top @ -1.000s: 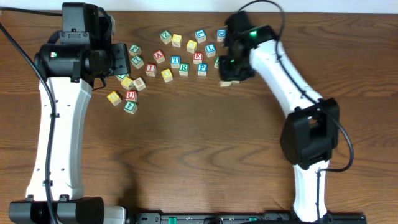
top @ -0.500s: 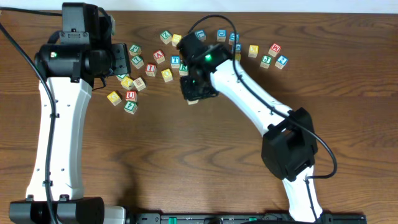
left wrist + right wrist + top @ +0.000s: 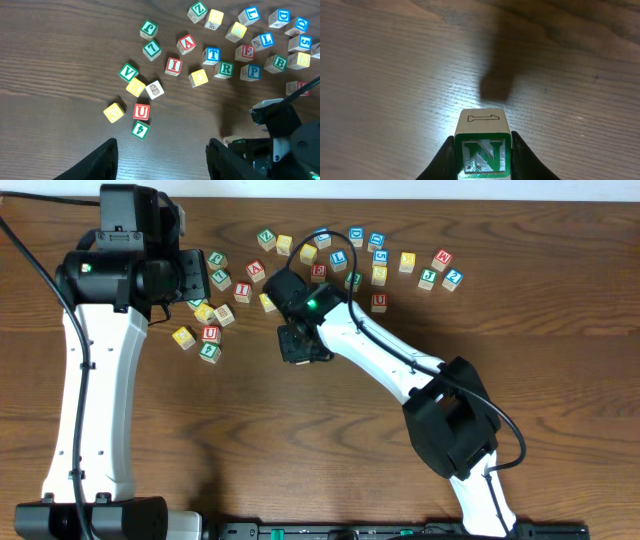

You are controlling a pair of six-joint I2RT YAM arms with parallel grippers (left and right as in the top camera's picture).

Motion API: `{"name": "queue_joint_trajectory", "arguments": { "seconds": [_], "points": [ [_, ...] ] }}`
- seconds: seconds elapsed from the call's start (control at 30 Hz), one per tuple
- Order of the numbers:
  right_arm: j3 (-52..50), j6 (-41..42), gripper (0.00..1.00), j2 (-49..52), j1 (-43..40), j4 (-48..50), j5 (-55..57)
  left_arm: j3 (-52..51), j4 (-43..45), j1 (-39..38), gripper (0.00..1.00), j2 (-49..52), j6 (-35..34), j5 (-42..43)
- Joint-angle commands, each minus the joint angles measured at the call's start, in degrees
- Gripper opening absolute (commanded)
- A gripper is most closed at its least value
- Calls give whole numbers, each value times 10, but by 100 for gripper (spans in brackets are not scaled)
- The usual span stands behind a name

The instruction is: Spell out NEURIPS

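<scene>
N block is clenched in the right hand over the worktop; first-letter placement judged underway, set-down beneath hand and release needed.

Overhead: you get even, soft light. Table dark, cube letters readable, faint shadows under arms.

Left wrist: your picture sharp across cubes. Left gripper at bottom edge dark, soft-edged.

Right wrist: your view rather dark. Glare patch on table just ahead of N cube, blurry dark shadow beyond it, far wood soft.
</scene>
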Motion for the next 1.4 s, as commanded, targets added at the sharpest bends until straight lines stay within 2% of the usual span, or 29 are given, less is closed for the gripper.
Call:
{"name": "queue_joint_trajectory", "arguments": {
  "seconds": [0.0, 0.33, 1.37],
  "points": [
    [-4, 32, 15, -3, 6, 7, 50, 3, -2, 0, 56, -2, -3, -5],
    [-11, 73, 16, 10, 9, 21, 83, 3, -2, 0, 56, -2, -3, -5],
    [-11, 78, 20, 33, 9, 28, 83, 3, -2, 0, 56, -2, -3, -5]
  ]
}}
